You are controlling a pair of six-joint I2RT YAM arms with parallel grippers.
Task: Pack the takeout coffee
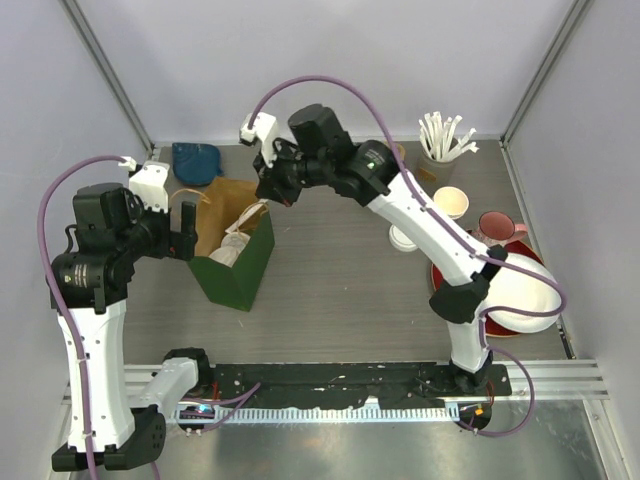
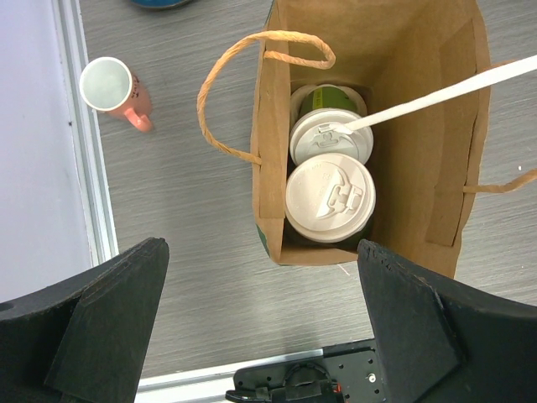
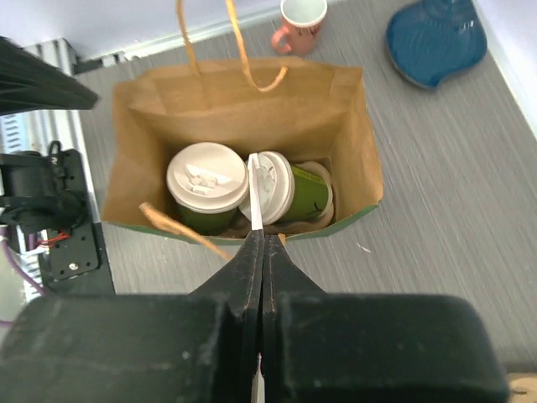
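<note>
Lidded dark-green paper cups (image 2: pixel 329 197) sit inside a brown paper bag (image 2: pixel 419 117); right gripper (image 3: pixel 258 241) clamps a thin white straw (image 3: pixel 252 193), left gripper (image 2: pixel 260 252) gapes wide.

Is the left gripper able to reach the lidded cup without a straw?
Likely yes: the left gripper hangs open facing the paper bag's open mouth, and nothing covers that cup's lid.
</note>
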